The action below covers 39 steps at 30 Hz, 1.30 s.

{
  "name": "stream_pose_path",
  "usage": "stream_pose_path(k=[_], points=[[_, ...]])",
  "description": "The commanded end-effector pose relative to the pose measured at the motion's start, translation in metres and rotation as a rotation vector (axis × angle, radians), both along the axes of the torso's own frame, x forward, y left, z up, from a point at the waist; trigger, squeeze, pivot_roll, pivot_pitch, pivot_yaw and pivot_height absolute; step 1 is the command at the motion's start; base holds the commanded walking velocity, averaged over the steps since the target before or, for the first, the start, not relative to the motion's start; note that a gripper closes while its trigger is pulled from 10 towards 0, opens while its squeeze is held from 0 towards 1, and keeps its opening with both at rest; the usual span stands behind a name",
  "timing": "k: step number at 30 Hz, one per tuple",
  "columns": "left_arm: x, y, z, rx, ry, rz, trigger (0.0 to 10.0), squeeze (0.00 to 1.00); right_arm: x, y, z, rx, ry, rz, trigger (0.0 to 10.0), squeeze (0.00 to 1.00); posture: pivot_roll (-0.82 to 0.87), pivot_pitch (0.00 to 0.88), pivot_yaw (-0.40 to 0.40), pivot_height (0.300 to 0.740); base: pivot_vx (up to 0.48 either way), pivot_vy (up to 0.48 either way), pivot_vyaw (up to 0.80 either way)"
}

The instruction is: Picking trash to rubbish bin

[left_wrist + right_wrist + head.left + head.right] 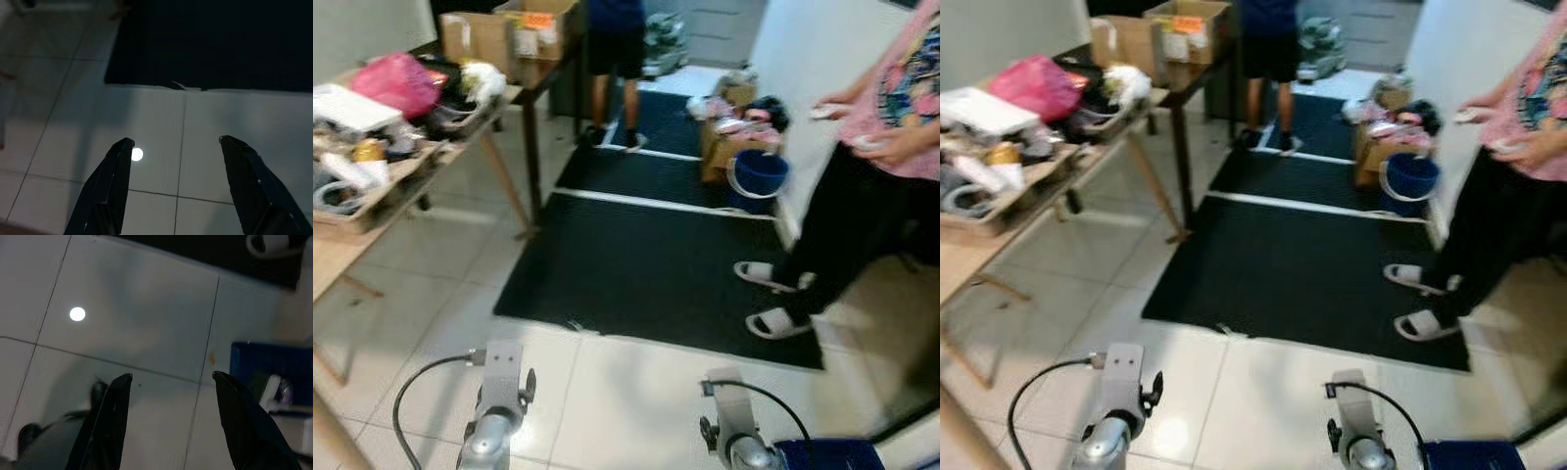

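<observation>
1. Through the right wrist camera we see a blue bin with pale scraps of trash inside, standing on the tiles just beside the right gripper; from the head only its rim peeks in at about 5 o'clock, by the right arm.
2. The left wrist camera looks down on white floor tiles and the near edge of a black mat, with a small scrap on that edge (too small to identify).
3. From the head, the mat stretches toward 12 o'clock, with a blue bucket and a cardboard box of clutter near its far right.
4. A cluttered wooden table borders the 10 o'clock side; a person in black trousers and sandals stands at 2 o'clock, and another person stands far off at 12. Between them we have open mat and tile.
5. Both arms hang low, pointing down at the floor. The left gripper has its fingers spread wide over bare tile; the right gripper's fingers are equally spread, holding nothing.
</observation>
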<state>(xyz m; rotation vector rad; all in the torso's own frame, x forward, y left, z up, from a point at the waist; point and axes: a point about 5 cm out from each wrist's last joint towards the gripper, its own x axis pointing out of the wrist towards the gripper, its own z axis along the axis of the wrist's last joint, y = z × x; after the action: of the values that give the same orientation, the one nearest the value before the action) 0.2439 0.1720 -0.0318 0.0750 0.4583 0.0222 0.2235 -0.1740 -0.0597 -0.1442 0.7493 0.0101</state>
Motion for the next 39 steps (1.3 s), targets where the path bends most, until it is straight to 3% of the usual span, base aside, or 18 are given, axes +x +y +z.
stream_pose_path(k=[1,7,11,19,34,39], points=[[-0.0007,-0.0019,0.0005,0.005,-0.016,-0.014,10.0,0.00,-0.0009,-0.0026,-0.0006,-0.008,0.009,-0.003,10.0,0.00,0.02,0.042,-0.011,0.740,0.000,0.000,-0.80],[0.0000,-0.0017,0.0007,-0.016,-0.011,-0.023,10.0,0.00,-0.0009,-0.0021,-0.0006,-0.007,0.009,-0.001,10.0,0.00,0.02,0.038,-0.012,0.740,0.000,0.000,-0.80],[0.0005,-0.0036,0.0016,-0.077,-0.020,-0.017,10.0,0.00,-0.0006,-0.0013,-0.0006,-0.007,0.011,0.004,10.0,0.00,0.02,0.035,-0.013,0.740,0.000,0.000,-0.80],[-0.0005,-0.0044,0.0004,-0.090,-0.013,-0.006,10.0,0.00,-0.0004,-0.0014,-0.0006,-0.009,0.012,0.008,10.0,0.00,0.02,0.032,-0.015,0.740,0.000,0.000,-0.80],[-0.0009,0.0031,-0.0001,-0.046,-0.004,0.039,10.0,0.00,-0.0056,0.0054,-0.0047,-0.011,0.040,0.056,10.0,0.00,0.02,0.047,-0.015,0.740,0.000,0.000,0.00],[0.0015,0.0053,0.0024,-0.054,-0.020,0.062,10.0,0.00,-0.0043,0.0046,-0.0039,-0.011,0.037,0.057,10.0,0.00,0.02,0.048,-0.015,0.740,0.366,0.000,0.00]])
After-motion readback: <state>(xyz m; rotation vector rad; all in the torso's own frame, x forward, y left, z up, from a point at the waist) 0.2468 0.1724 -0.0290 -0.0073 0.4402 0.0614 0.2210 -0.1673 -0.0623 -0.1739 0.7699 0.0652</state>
